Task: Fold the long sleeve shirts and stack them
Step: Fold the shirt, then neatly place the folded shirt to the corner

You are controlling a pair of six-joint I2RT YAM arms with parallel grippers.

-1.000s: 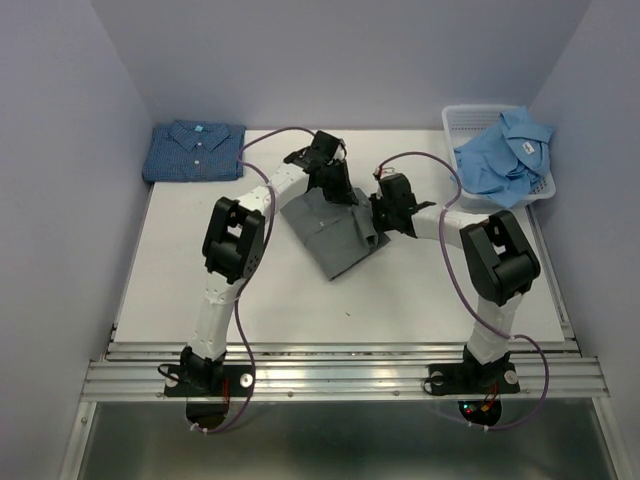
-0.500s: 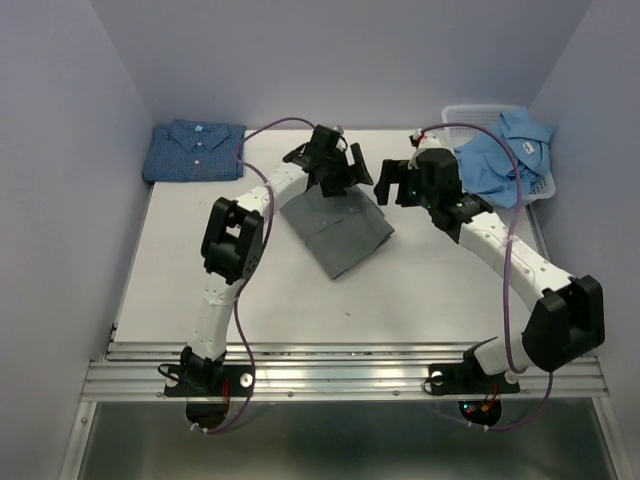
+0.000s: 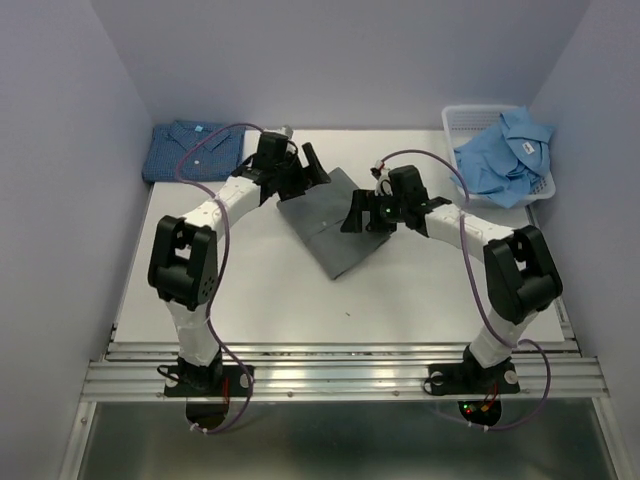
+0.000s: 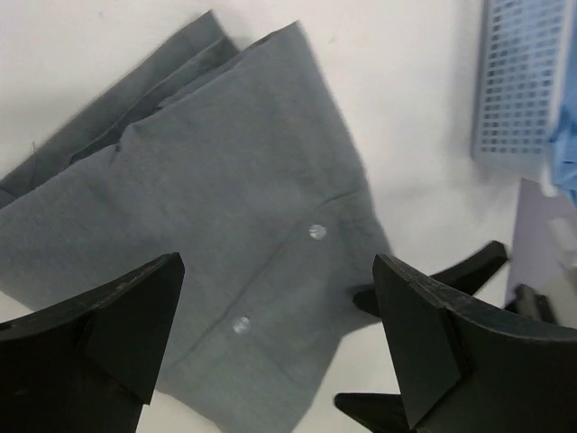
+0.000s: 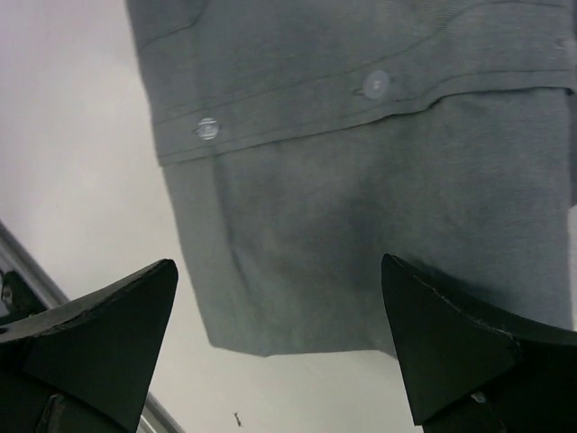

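A folded grey long sleeve shirt (image 3: 335, 232) lies mid-table, buttons up; it also fills the left wrist view (image 4: 207, 244) and the right wrist view (image 5: 361, 180). My left gripper (image 3: 305, 170) hovers open over its far left edge, nothing between its fingers (image 4: 278, 271). Open too, my right gripper (image 3: 358, 213) hangs over the shirt's right side, above its lower hem (image 5: 279, 271). A folded dark blue patterned shirt (image 3: 195, 150) rests at the back left. A crumpled light blue shirt (image 3: 505, 160) sits in the basket.
The white mesh basket (image 3: 470, 120) stands at the back right corner; its wall shows in the left wrist view (image 4: 518, 81). Walls close in the table on three sides. A metal rail (image 3: 340, 375) runs along the near edge.
Both grippers have opened and let go of the grey shirt. The left gripper swung left; the right arm rose toward the basket, then came back down over the shirt.
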